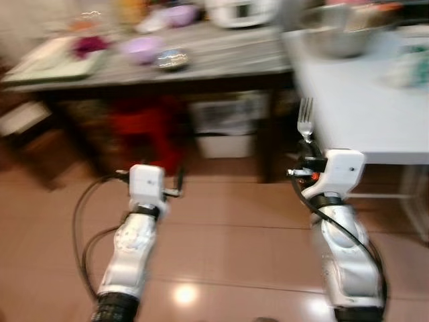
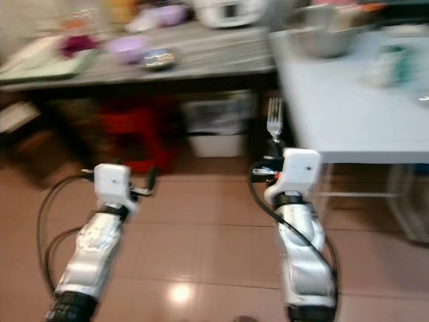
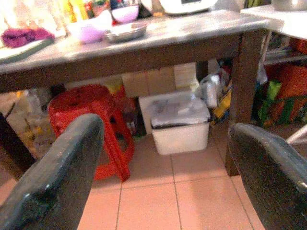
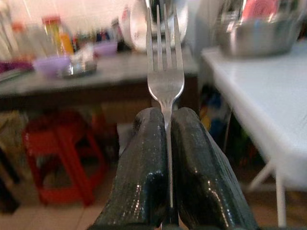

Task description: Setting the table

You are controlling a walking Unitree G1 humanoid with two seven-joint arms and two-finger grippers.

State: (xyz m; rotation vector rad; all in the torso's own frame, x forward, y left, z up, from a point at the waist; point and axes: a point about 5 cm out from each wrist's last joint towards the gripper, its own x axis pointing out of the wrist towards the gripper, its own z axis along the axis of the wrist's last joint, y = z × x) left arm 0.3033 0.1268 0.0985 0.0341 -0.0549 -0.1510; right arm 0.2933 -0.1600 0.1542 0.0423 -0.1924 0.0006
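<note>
My right gripper (image 1: 306,144) is shut on a silver fork (image 1: 305,117), tines pointing up, held in the air just left of the white table (image 1: 362,107). In the right wrist view the fork (image 4: 164,72) stands clamped between the two black fingers (image 4: 144,167). My left gripper (image 1: 179,180) is held out over the tiled floor, its fingers (image 3: 62,163) spread wide with nothing between them. A grey wooden table (image 1: 221,57) stands ahead with a purple bowl (image 1: 141,48) and a small metal dish (image 1: 173,60) on it.
Under the grey table stand a red plastic stool (image 3: 93,120) and a white lidded bin (image 3: 180,122). A large steel bowl (image 1: 338,30) sits on the white table's far end. A pale tray (image 1: 50,60) lies at the grey table's left. Tiled floor lies between me and both tables.
</note>
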